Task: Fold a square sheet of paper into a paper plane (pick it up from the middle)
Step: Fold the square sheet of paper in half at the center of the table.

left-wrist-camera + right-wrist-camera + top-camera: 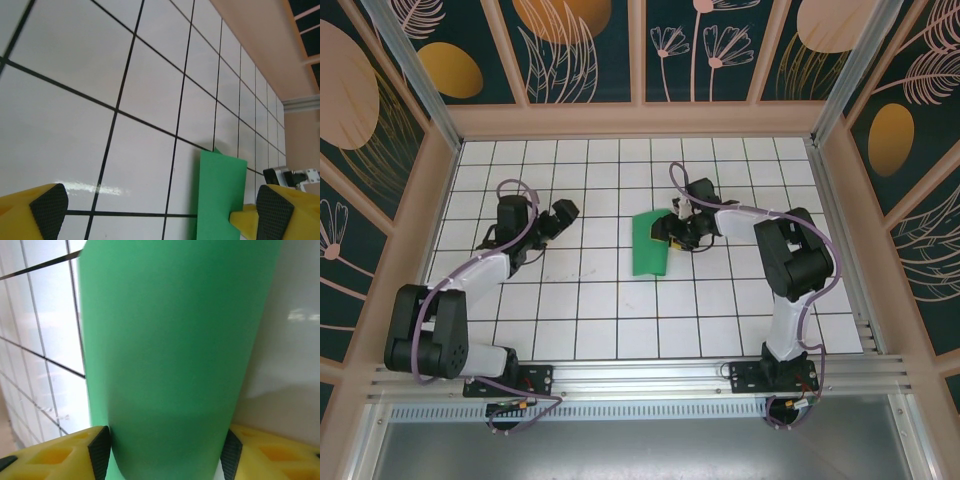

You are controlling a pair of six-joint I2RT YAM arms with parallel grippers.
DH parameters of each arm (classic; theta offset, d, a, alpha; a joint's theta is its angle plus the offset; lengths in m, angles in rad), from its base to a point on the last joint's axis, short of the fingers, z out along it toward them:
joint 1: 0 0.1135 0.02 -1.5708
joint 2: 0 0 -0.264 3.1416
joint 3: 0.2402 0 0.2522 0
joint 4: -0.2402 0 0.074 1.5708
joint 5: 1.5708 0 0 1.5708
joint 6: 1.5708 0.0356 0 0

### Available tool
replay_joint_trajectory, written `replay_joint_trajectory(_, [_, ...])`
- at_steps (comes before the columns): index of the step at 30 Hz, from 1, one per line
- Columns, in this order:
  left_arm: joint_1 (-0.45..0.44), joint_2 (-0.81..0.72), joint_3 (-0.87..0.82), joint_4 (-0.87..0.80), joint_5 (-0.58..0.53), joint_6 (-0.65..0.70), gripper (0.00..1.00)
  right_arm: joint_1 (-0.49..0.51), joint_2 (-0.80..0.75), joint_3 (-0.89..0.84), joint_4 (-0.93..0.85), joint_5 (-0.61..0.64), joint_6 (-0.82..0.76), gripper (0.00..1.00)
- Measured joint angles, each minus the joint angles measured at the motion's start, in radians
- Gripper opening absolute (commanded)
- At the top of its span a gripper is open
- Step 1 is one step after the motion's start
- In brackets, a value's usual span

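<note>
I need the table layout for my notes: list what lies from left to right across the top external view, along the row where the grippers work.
left gripper → folded green sheet of paper → right gripper, at the sheet's right edge

top cam: fixed high behind the arm bases, looks steeply down on the whole white black-gridded table (580, 300), with the bright-green folded paper sheet (649, 243) about mid-frame
left wrist cam: low over the tiles left of the sheet (220, 195), faces across to it, fairly near
right wrist cam: right up against the sheet (170, 355), looking along it
all three share the sheet and the tiles beside it
</note>
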Motion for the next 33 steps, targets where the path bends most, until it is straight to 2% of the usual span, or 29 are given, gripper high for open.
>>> replay_joint_trajectory(7, [-0.084, 0.081, 0.006, 0.055, 0.055, -0.036, 0.97, -0.008, -0.001, 0.003, -0.015, 0.024, -0.007, 0.64])
replay_joint_trajectory(11, [-0.134, 0.115, 0.009, 0.105, 0.098, -0.051, 0.89, -0.008, -0.002, 0.002, -0.014, 0.024, -0.005, 0.64])
replay_joint_trajectory(24, [-0.296, 0.316, 0.095, 0.241, 0.223, -0.11, 0.55, -0.035, -0.084, -0.089, 0.033, 0.023, 0.039, 0.61])
replay_joint_trajectory(29, [-0.333, 0.385, 0.129, 0.288, 0.253, -0.129, 0.49, -0.037, -0.087, -0.101, 0.048, 0.024, 0.066, 0.61])
replay_joint_trajectory(33, [-0.352, 0.414, 0.145, 0.314, 0.266, -0.137, 0.48, -0.04, -0.087, -0.11, 0.064, 0.024, 0.09, 0.61])
